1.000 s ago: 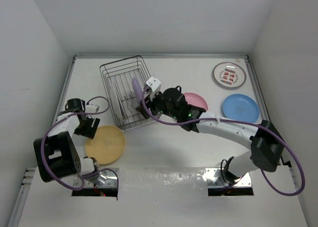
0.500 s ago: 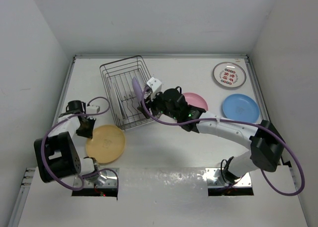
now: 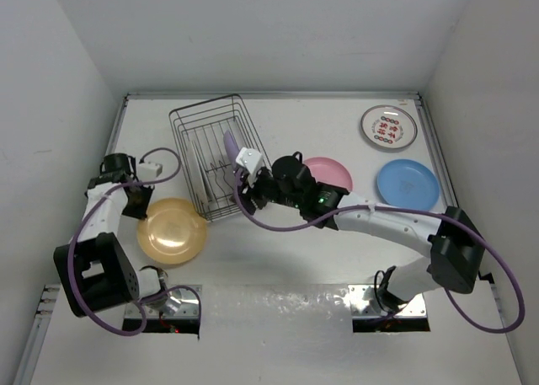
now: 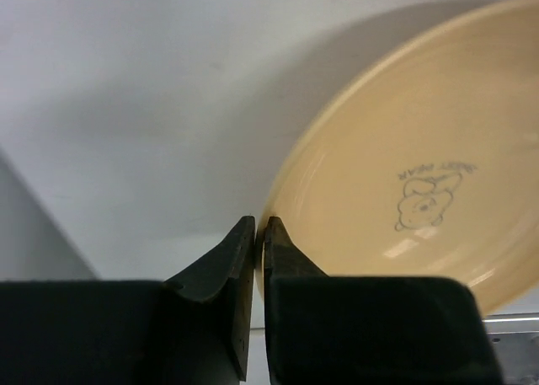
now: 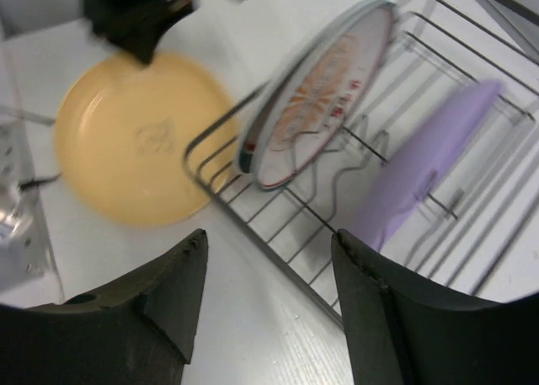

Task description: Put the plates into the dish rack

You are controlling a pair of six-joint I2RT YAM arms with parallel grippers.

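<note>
Right claw (image 5: 269, 233) hung apart, empty, over dish rack (image 3: 202, 104) | printed plate (image 5: 316, 98), purple plate (image 5: 421, 162) stood inside, propped by prongs | left claw (image 4: 262, 223) sat together at yellow plate (image 4: 404, 166) rim beside rack, probably to tip it.

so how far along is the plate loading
Done: purple plate and printed plate stand in the dish rack. In hand: yellow plate; right gripper open, left gripper shut on its rim. Left: that one, pink plate, blue plate, grey-rimmed plate, the last three on the table.

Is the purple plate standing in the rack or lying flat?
Standing on edge, tilted; purple plate sits between the dish rack wires.
</note>
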